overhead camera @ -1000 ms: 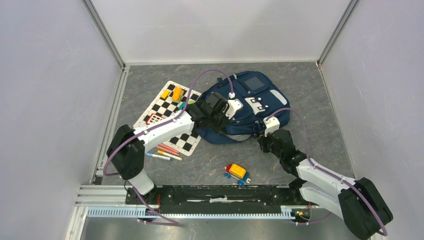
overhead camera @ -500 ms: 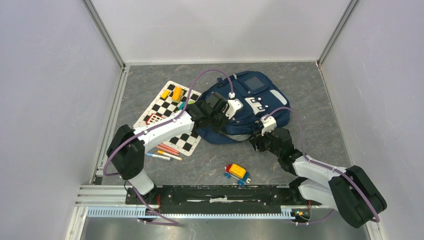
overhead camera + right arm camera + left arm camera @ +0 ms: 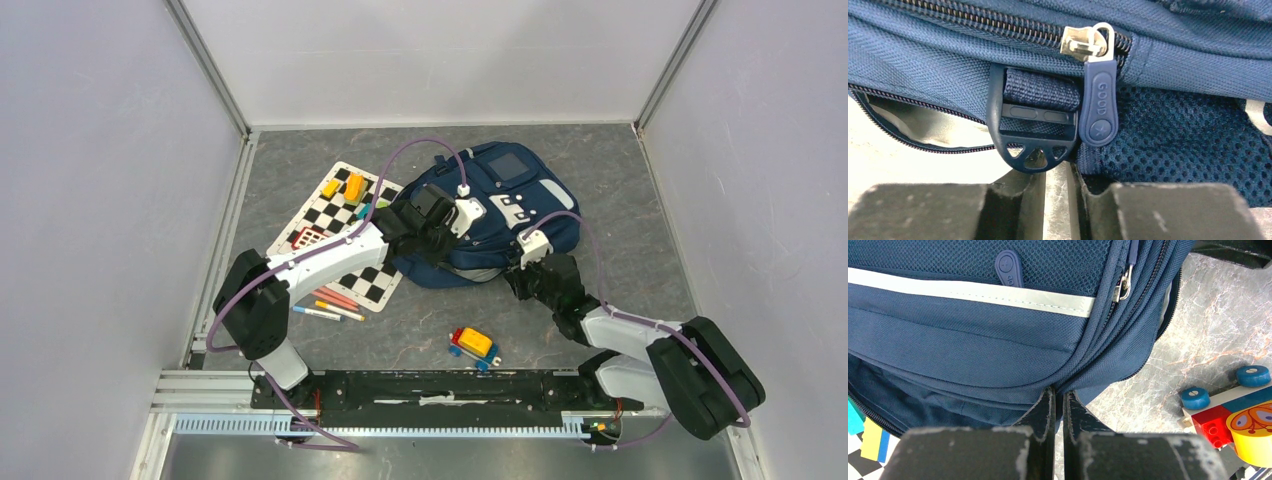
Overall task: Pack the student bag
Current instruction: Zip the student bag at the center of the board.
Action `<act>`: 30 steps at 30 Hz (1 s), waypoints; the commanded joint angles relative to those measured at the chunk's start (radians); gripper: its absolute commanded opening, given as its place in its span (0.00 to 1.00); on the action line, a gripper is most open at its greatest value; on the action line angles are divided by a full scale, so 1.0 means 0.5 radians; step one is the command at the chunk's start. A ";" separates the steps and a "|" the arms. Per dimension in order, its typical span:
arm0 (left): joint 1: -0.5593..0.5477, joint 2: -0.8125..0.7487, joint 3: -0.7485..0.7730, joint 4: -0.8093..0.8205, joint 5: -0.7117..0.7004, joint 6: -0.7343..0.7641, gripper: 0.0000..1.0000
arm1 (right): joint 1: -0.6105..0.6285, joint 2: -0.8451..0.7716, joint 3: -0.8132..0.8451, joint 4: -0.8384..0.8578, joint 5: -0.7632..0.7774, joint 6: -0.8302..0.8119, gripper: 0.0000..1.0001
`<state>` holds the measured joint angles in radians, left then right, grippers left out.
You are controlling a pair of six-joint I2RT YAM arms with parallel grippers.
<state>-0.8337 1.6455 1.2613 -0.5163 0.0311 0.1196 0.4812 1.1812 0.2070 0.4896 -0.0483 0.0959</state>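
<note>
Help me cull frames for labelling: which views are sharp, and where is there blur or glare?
Top external: even, soft light, faint shadows, bag sharp. Left wrist: bag weave crisp, left fingers up close slightly soft. Right wrist: zip pull sharp, lettering readable, right fingers blurred, floor at lower left washed out.

Navy-blue backpack point(image 3: 938, 55): coarse woven cloth, open mesh panels; pale grey stripe point(image 3: 973, 290) smooth, slight sheen. Silver zip slider point(image 3: 1083, 42) shiny metal; navy pull tab point(image 3: 1099, 112) matt rubbery plastic. Yellow-red toy truck point(image 3: 1250, 432) glossy plastic. Grey marbled tabletop point(image 3: 1198, 325) matt.
</note>
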 commanded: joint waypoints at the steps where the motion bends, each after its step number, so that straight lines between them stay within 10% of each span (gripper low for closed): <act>1: 0.026 -0.054 0.084 0.085 -0.071 -0.060 0.02 | -0.011 -0.026 0.094 0.128 0.001 -0.133 0.17; 4: 0.026 -0.052 0.082 0.082 -0.071 -0.065 0.02 | -0.011 -0.032 0.100 0.101 -0.035 -0.155 0.00; 30: -0.075 0.077 0.159 0.013 -0.120 -0.159 0.02 | 0.538 -0.134 0.323 -0.347 0.084 0.111 0.00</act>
<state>-0.8757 1.6749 1.2884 -0.5533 -0.0460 0.1181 0.7025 1.0943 0.2878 0.3023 0.0093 0.0937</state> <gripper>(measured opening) 0.046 0.044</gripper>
